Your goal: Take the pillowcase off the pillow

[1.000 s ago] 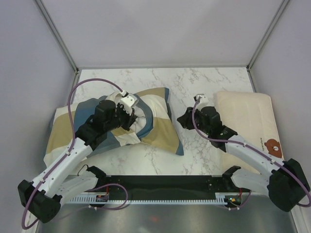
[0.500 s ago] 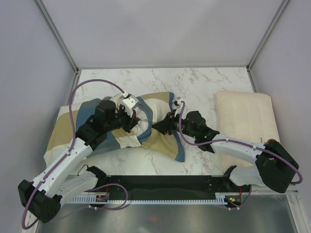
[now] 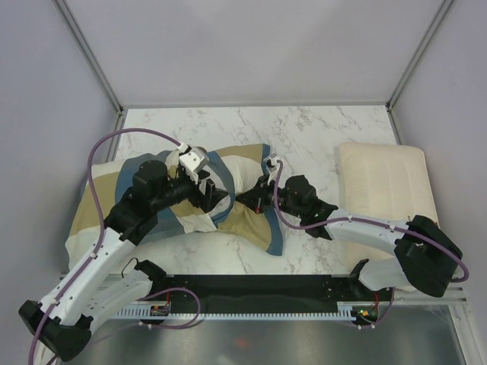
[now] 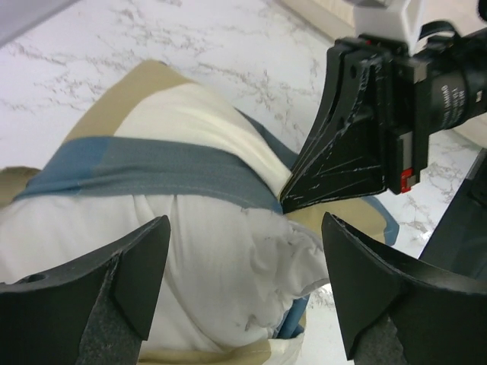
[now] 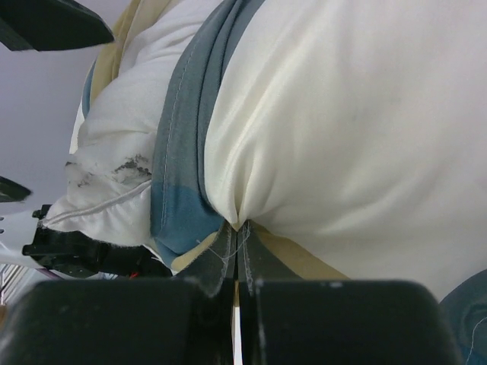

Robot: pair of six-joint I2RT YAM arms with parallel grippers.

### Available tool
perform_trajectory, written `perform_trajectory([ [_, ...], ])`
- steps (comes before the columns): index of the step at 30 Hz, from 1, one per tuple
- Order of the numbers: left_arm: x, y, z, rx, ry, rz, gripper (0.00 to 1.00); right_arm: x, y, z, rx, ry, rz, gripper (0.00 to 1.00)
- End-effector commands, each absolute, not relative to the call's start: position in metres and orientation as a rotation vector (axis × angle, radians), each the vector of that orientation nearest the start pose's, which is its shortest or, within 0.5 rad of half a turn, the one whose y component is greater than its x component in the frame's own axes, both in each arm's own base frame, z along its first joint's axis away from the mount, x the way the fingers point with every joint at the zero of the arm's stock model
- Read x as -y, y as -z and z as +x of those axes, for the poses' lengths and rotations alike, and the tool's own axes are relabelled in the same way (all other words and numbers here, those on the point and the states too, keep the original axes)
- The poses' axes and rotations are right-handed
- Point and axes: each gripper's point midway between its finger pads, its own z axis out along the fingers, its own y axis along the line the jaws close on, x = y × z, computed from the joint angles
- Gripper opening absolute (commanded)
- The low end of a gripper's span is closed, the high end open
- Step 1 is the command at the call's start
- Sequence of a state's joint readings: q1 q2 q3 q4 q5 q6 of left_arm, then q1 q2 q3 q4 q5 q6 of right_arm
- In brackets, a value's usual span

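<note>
The pillowcase (image 3: 99, 209), in blocks of steel blue, tan and cream, lies bunched on the left half of the table. From its blue-hemmed opening (image 4: 152, 171) bulges the off-white pillow (image 4: 221, 258). My left gripper (image 3: 211, 199) hangs over that bulge, and in the left wrist view it (image 4: 247, 281) stands open, its fingers on either side of the pillow and not touching it. My right gripper (image 3: 246, 199) is shut on the pillowcase. In the right wrist view it (image 5: 240, 232) pinches a fold of cream and tan fabric just beside the hem (image 5: 183, 152).
A flat cream pillow (image 3: 384, 182) lies at the table's right edge, partly under my right arm. Bare marble table (image 3: 304, 129) stretches behind the pillowcase. Grey walls close in on three sides, and a black rail (image 3: 251, 285) runs along the near edge.
The right gripper swung left from the pillowcase's right edge and shut on its fabric. The left gripper, shut before, has opened and let go.
</note>
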State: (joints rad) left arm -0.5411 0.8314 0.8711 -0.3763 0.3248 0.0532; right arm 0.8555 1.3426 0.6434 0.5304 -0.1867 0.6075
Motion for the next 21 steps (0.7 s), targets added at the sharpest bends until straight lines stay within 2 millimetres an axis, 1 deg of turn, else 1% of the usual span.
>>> perform_trajectory([
  [1,0.209,-0.301,0.221,-1.649,0.717,0.759,0.88,-0.367,-0.22,0.231,-1.754,-1.266,-0.41,0.0],
  [3,0.209,-0.292,0.218,-1.676,0.723,0.77,0.88,-0.367,-0.221,0.232,-1.753,-1.268,-0.409,0.0],
  [5,0.21,-0.287,0.214,-1.686,0.741,0.784,0.89,-0.368,-0.219,0.231,-1.758,-1.271,-0.415,0.0],
  [8,0.21,-0.283,0.209,-1.698,0.745,0.794,0.93,-0.37,-0.218,0.231,-1.761,-1.275,-0.415,0.0],
  [10,0.211,-0.274,0.207,-1.731,0.725,0.812,0.94,-0.371,-0.218,0.231,-1.762,-1.275,-0.419,0.0],
  [11,0.211,-0.27,0.207,-1.744,0.711,0.824,0.97,-0.371,-0.218,0.232,-1.763,-1.274,-0.415,0.0],
  [12,0.213,-0.266,0.203,-1.756,0.711,0.841,0.99,-0.372,-0.218,0.232,-1.764,-1.279,-0.418,0.0],
  [15,0.214,-0.255,0.201,-1.799,0.682,0.856,1.0,-0.373,-0.217,0.232,-1.767,-1.282,-0.418,0.0],
  [18,0.206,-0.245,0.21,-1.838,0.572,0.83,1.0,-0.372,-0.217,0.231,-1.764,-1.288,-0.414,0.0],
  [19,0.199,-0.241,0.215,-1.859,0.517,0.805,1.0,-0.372,-0.218,0.231,-1.761,-1.287,-0.415,0.0],
  [21,0.198,-0.235,0.218,-1.879,0.473,0.805,1.0,-0.372,-0.217,0.231,-1.762,-1.285,-0.416,0.0],
])
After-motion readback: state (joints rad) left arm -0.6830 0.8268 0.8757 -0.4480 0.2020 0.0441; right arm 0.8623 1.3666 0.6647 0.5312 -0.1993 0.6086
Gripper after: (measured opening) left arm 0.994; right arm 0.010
